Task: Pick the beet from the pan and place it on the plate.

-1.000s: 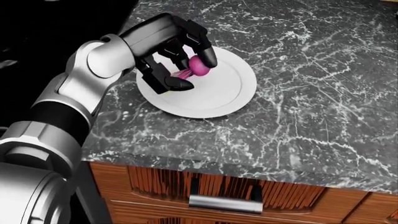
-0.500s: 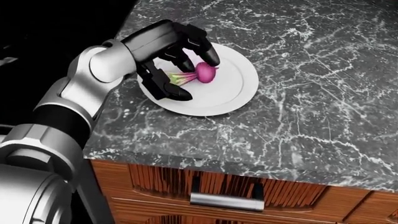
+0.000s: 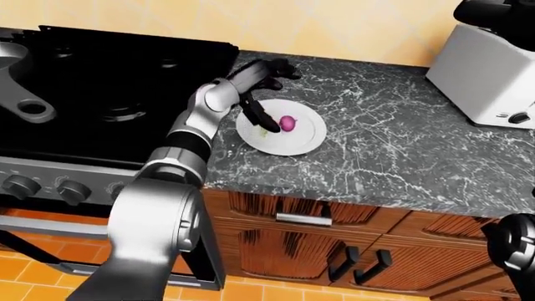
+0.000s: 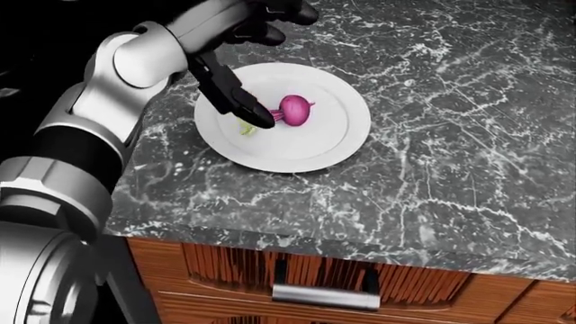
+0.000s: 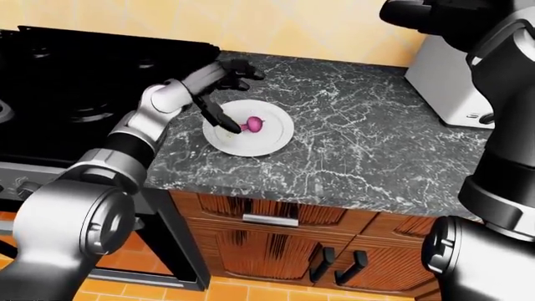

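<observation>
The beet (image 4: pixel 295 110), magenta with pale green stalks, lies on the white plate (image 4: pixel 335 138) on the dark marble counter. My left hand (image 4: pixel 275 64) hovers over the plate's upper left, open, fingers spread. One dark finger (image 4: pixel 236 100) points down beside the beet's stalks, and the others (image 4: pixel 283 12) are raised above the plate's top edge; nothing is held. The grey pan (image 3: pixel 18 75) shows at the left edge of the left-eye view, on the stove. My right hand (image 5: pixel 422 17) is a dark shape raised at the top right of the right-eye view.
A black stove (image 3: pixel 117 81) lies left of the counter. A white toaster (image 3: pixel 485 75) stands at the counter's right. Wooden drawers with a metal handle (image 4: pixel 324 295) are below the counter edge.
My left hand has opened and lifted up and away from the beet. The beet was let go and now lies free on the plate.
</observation>
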Available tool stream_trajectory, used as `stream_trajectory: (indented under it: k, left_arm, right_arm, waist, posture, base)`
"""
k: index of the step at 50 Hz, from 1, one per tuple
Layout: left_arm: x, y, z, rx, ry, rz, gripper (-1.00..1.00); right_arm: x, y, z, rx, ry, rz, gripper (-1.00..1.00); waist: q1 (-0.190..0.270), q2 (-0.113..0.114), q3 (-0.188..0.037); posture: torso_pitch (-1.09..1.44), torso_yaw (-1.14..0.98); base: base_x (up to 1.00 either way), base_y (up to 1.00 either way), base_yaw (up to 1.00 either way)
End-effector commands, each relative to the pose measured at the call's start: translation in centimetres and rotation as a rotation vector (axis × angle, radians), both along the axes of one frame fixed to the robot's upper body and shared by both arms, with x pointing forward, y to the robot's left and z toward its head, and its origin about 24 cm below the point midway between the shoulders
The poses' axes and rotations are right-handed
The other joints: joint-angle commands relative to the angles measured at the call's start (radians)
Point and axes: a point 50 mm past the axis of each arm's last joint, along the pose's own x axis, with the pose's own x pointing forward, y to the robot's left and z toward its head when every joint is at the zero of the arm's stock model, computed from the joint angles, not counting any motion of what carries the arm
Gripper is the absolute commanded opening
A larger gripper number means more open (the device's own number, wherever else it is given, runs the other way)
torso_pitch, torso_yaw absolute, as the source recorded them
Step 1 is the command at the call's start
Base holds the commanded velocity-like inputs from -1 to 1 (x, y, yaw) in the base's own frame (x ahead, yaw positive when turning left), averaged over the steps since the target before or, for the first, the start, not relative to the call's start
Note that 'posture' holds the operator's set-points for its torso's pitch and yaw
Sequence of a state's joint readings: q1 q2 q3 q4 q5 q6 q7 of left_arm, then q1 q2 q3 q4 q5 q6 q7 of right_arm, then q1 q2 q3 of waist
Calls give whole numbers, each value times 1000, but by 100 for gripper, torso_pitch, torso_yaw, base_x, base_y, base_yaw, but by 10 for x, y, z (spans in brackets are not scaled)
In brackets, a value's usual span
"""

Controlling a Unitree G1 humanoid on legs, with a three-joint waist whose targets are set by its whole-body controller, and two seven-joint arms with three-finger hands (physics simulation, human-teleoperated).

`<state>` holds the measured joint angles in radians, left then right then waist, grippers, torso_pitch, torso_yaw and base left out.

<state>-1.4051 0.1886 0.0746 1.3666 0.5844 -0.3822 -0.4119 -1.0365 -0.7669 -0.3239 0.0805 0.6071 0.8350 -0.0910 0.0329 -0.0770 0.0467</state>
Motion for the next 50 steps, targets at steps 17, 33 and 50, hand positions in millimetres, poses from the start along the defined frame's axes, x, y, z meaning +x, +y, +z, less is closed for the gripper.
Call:
stream_trajectory:
  k: [17, 33, 50]
  left_arm:
    - [2, 18, 66, -216, -31, 83, 100]
    - [2, 59, 93, -460, 15, 195, 100]
    - [-3, 89, 116, -657, -80, 312, 100]
  right_arm:
    - [-10, -3, 18, -16, -88, -20, 100]
    - [-6, -3, 15, -28, -83, -30, 100]
    - [10, -5, 20, -49, -67, -40, 100]
  waist:
    - [2, -3, -28]
    - [-2, 7, -25]
    - [-11, 19, -28]
  posture:
    - [0, 0]
    - [0, 0]
    - [0, 0]
  base:
    - [0, 0, 0]
    - [0, 0, 0]
    - [0, 0, 0]
